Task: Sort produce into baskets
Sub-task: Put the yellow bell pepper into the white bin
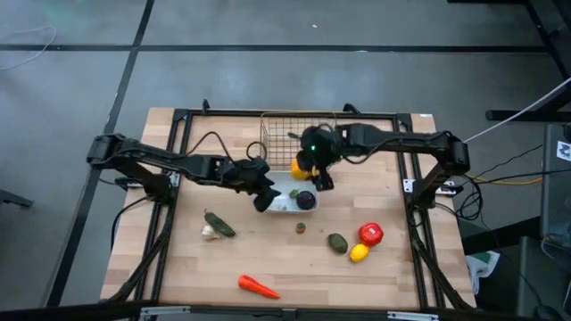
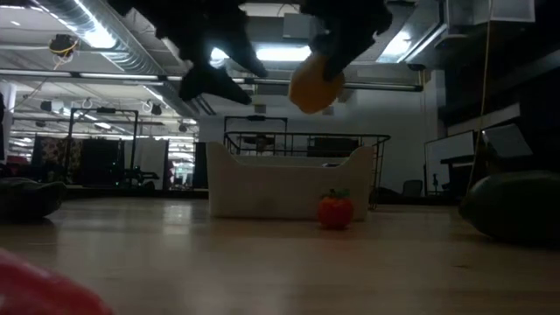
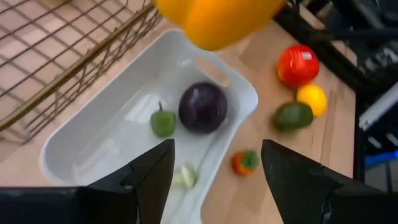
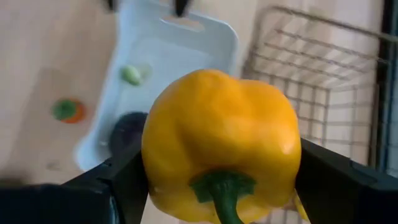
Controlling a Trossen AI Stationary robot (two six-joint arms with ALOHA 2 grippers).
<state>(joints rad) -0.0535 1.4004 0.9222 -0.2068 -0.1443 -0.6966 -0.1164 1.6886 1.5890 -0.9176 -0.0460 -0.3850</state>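
Yellow pepper [image 4: 221, 146] fills right hand [image 1: 310, 171]; left wrist: tray [image 3: 112, 134], purple ball [image 3: 203, 107]

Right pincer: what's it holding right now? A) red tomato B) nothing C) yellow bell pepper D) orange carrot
C. The right pincer is shut on the yellow bell pepper, fingers pressed to both its sides and the green stem showing, held up near the wire basket and the white tray; the tomato and carrot lie on the table.
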